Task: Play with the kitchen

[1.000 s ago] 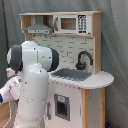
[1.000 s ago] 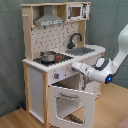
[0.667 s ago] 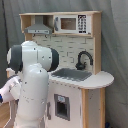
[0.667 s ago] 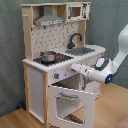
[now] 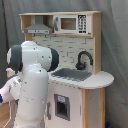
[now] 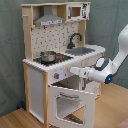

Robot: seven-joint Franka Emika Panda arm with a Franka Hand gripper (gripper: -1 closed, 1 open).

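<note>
Kitchen [image 6: 55,60]: oven door [image 6: 70,102] hangs open, gripper [image 6: 73,71] at the knob panel, finger state can't tell. Risk: arm clips door or shoves kitchen.

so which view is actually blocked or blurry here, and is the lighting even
In the first exterior view the arm fills the foreground and hides the kitchen's left half; in the second exterior view the oven door shows clearly; both exterior views are soft, evenly lit, with no glare.

pot [image 6: 48,56] on the kitchen [image 6: 35,75] counter, left of sink [image 6: 82,51].
</note>
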